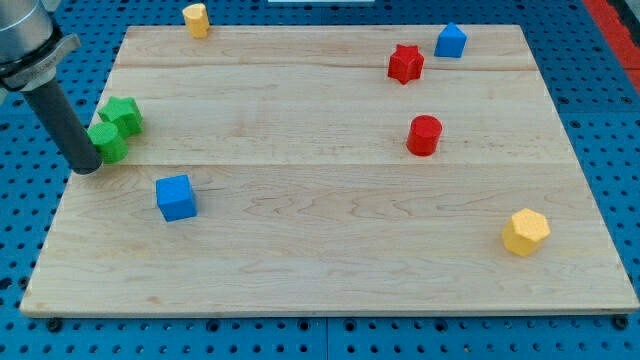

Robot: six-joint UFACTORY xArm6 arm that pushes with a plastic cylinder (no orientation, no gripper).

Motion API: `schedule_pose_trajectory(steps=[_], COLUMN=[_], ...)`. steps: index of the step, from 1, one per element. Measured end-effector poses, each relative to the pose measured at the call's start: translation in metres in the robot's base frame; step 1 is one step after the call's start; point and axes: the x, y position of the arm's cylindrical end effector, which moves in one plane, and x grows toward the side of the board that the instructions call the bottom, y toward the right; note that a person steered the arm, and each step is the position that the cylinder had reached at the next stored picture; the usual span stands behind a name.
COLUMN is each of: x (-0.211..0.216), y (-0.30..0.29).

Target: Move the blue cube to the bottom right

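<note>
Nearest the view's bottom, a yellow block (525,232), perhaps hexagonal, sits at the bench's (330,280) lower right, the blue cube (176,197) lies left of centre, and my tip (88,168), no gripper to open or close, touches a green block (109,141) above it.

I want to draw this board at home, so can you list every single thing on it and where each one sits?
wooden board: 1, pale wood, fills most of the view
blue cube: 1, blue, lower left part
blue house-shaped block: 1, blue, top right
red star block: 1, red, top right, left of the blue house-shaped block
red cylinder: 1, red, right of centre
yellow block near the top edge: 1, yellow, top left
yellow hexagonal block: 1, yellow, bottom right
green blocks: 2, green, left edge, touching each other
my tip: 1, dark rod end, at the left edge beside the lower green block, up-left of the blue cube
</note>
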Motion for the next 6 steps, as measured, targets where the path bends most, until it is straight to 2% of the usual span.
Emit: schedule_pose_trajectory(steps=[1, 2, 4, 5, 6], x=[0.007, 0.042, 0.03, 0.06, 0.086], y=[0.0, 0.048, 0.229, 0.274, 0.234])
